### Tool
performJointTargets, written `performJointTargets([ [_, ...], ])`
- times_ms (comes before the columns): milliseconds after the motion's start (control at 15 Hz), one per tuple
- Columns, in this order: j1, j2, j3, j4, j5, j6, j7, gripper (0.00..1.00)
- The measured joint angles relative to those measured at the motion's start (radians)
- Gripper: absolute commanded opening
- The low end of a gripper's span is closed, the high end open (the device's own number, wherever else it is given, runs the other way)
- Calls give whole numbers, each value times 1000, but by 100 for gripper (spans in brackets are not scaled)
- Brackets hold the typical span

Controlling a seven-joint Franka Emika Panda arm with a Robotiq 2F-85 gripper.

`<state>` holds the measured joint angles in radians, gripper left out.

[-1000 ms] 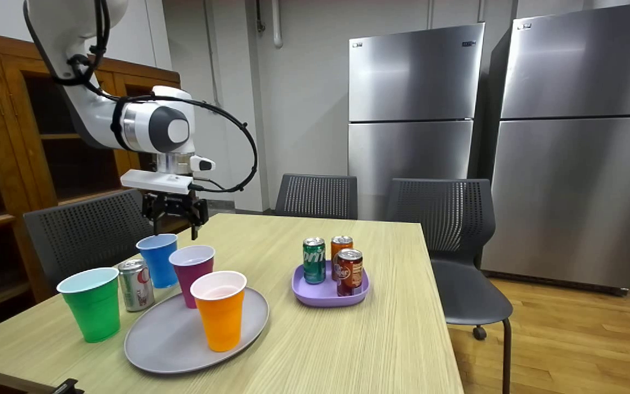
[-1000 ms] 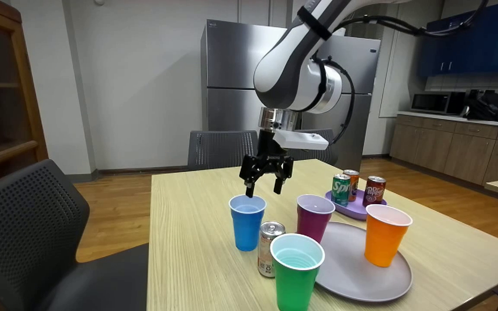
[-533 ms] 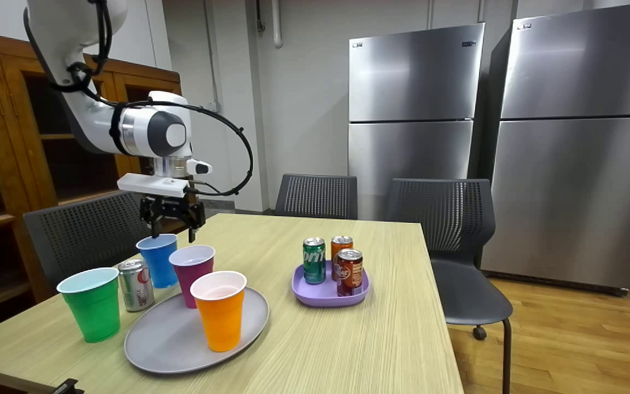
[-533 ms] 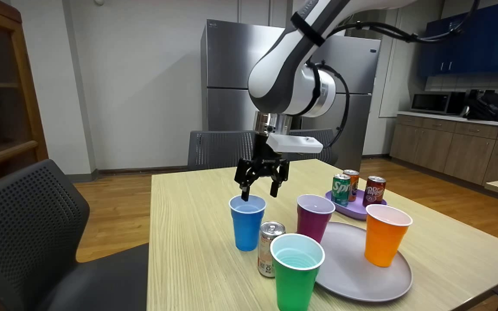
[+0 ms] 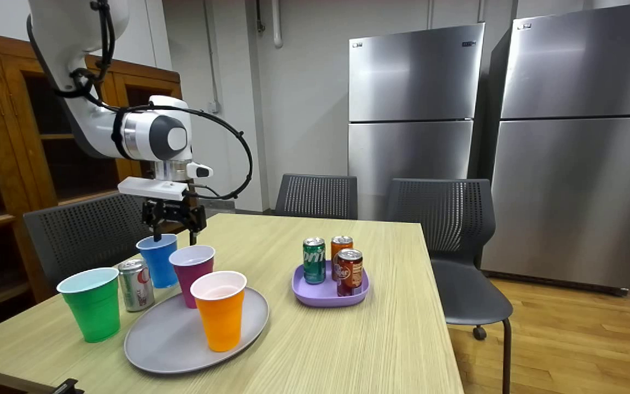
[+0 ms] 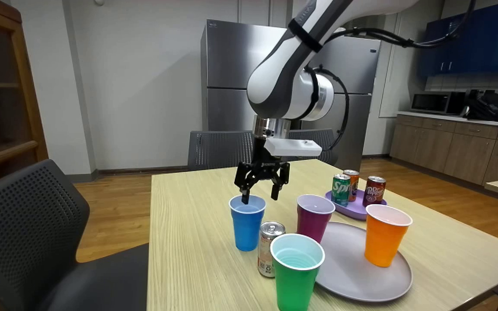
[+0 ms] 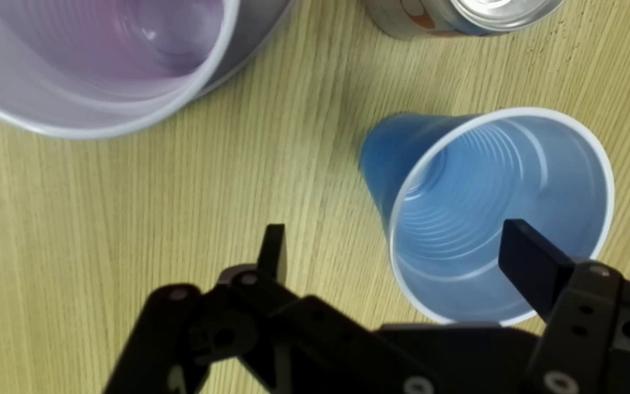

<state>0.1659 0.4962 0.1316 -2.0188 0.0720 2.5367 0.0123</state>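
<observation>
Blue plastic cup [image 7: 473,202], standing mouth up on the tabletop [image 5: 391,334] and resting on its own base, since I am not holding it. Its open mouth is, I judge, why my claw [image 6: 260,198] hangs off-centre: the rim, rather than the cup's full width, falls under the gap. My claw is spread wide and pinches nothing. One finger [image 7: 531,262] is over the mouth, the other finger [image 7: 274,246] outside it, above the tabletop — so the cup lies below me and to one side, a stretch of its wall between the two as my wrist view shows it. Whether the tip over the mouth dips beneath the lip, I cannot tell.

Near the cup but apart from it stands a silver soda can [image 5: 138,285]. Close by, a purple plastic cup [image 5: 191,276] stands on a round grey plate [image 5: 164,339], near its edge; an orange plastic cup [image 5: 221,312] shares that plate. Beside the soda can is a green plastic cup [image 5: 92,306]. Well apart, a lavender tray [image 5: 320,302] bears a Sprite can [image 5: 314,264], a Dr Pepper can [image 5: 349,273] and an orange soda can [image 6: 354,185] — grouped, I suppose, so its raised edge contains them.
</observation>
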Motion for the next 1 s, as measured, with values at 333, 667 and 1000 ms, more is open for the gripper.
performJointTargets([
  [333,5,15,-4,9,-1,0,19,42],
  [667,11,15,-14,19,-5,-3,28,5],
  [1000,23,15,-21,34,-22,-17,60,1],
])
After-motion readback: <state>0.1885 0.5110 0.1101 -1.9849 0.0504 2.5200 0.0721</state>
